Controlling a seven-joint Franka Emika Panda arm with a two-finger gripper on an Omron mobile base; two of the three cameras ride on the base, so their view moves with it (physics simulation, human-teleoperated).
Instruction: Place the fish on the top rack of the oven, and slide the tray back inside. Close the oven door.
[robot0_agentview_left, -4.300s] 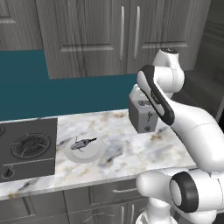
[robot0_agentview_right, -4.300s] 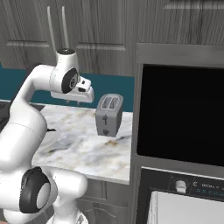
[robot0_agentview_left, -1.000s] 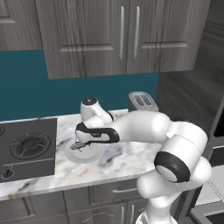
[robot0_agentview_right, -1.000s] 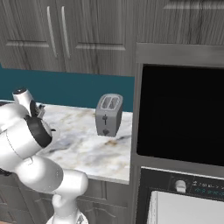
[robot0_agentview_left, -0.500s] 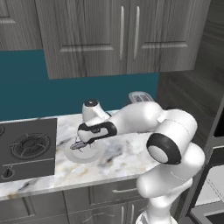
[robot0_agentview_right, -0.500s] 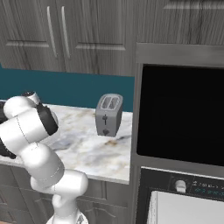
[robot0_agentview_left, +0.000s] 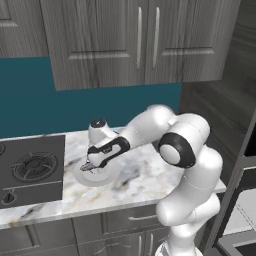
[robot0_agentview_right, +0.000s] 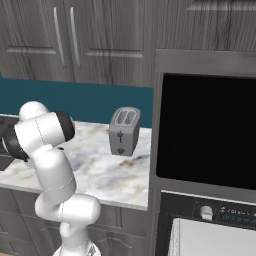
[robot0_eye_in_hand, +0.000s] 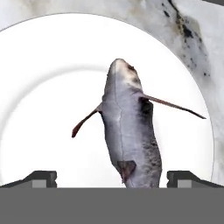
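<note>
Counter: a marble worktop (robot0_agentview_left: 140, 180) is running under dark grey wood-grain cupboards (robot0_agentview_left: 125, 40), with a teal wall (robot0_agentview_left: 30, 100) behind it.
Stove: a black gas hob (robot0_agentview_left: 30, 167) is sitting at the left end of the counter.
Toaster: a small silver toaster (robot0_agentview_right: 124, 131) is standing on the marble, near the oven.
Oven: the oven (robot0_agentview_right: 207, 132) is showing its light interior low in the tall cabinet, below the black opening; a knob panel (robot0_agentview_right: 205, 212) is lying above it.
Plate: a round white plate (robot0_agentview_left: 97, 174) is resting on the marble, just beside the hob.
Fish: the fish (robot0_eye_in_hand: 129, 127) is lying on the plate (robot0_eye_in_hand: 43, 87), between the two finger tips in the hand view.
Claw: the gripper (robot0_agentview_left: 89, 166) is hanging low over the plate, its jaws standing wide apart on both sides of the fish (robot0_agentview_left: 90, 168); it is holding nothing, and I cannot tell if the tips are touching the plate.
Writing: no text is readable; the small marks on the knob panel are too blurred.
</note>
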